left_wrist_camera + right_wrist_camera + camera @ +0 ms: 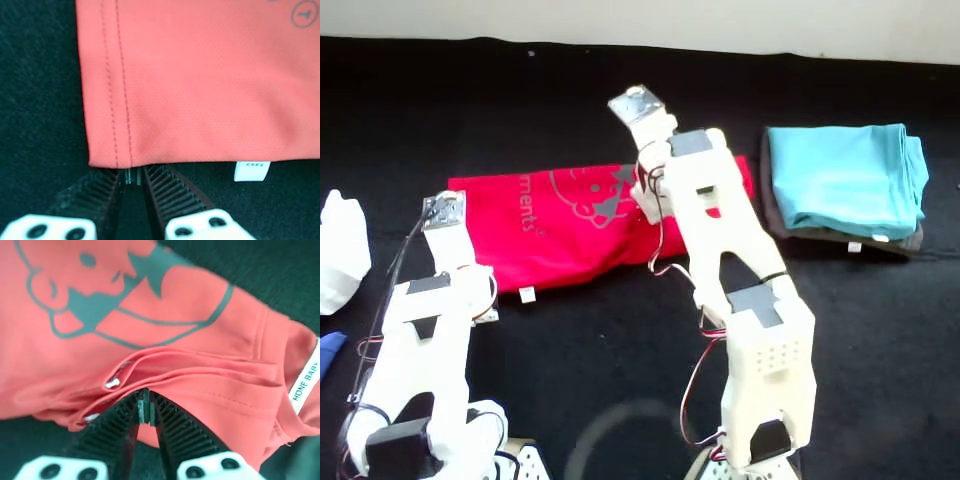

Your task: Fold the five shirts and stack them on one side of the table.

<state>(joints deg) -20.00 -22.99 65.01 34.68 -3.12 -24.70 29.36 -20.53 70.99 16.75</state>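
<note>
A red shirt (570,225) with a dark cartoon print lies spread across the black table (620,340). My left gripper (131,176) is at the shirt's near hem (175,155), close to its left corner, shut with the hem edge pinched at its tips. A white tag (251,170) hangs from the hem beside it. My right gripper (144,409) is shut on bunched folds of the red shirt (165,370) just below the print (95,305). In the high view, the left arm (425,320) stands at the near left and the right arm (720,230) in the middle.
A folded turquoise shirt (845,180) lies on a folded dark grey one (800,232) at the right side. White cloth (340,250) and a bit of blue cloth (328,350) sit at the left edge. Red wires (700,330) trail by the right arm.
</note>
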